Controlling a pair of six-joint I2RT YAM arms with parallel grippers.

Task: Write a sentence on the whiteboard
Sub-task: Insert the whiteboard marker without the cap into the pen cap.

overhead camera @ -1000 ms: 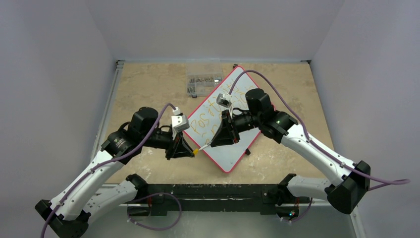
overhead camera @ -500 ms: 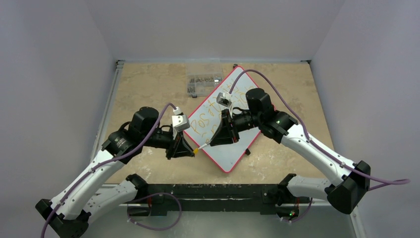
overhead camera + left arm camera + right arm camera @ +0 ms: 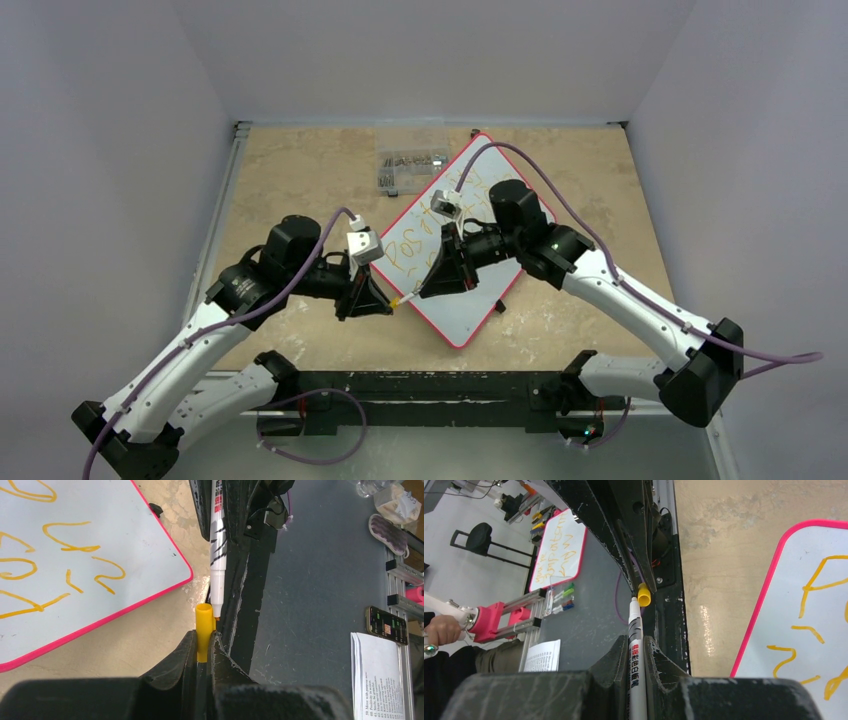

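Note:
The whiteboard [image 3: 470,290] with a red-pink frame lies tilted on the table and carries the orange-yellow sentence [image 3: 415,245] in two lines, partly hidden by the right arm. My right gripper [image 3: 428,285] is shut on a white marker [image 3: 634,630] with its tip bare. My left gripper [image 3: 385,303] is shut on the yellow marker cap [image 3: 203,630]. The marker tip [image 3: 217,611] sits right beside the cap's open end, just off the board's lower left edge [image 3: 100,622]. The lettering also shows in the left wrist view [image 3: 65,540] and the right wrist view [image 3: 814,585].
A clear plastic box of small parts [image 3: 410,168] lies at the back of the table beside the board's top corner. The black front rail [image 3: 430,385] runs along the near edge. Off the table lie papers [image 3: 380,675], pens and a second written board [image 3: 558,550].
The right arm has shifted slightly left, bringing the marker tip closer to the cap. The left arm has stayed still.

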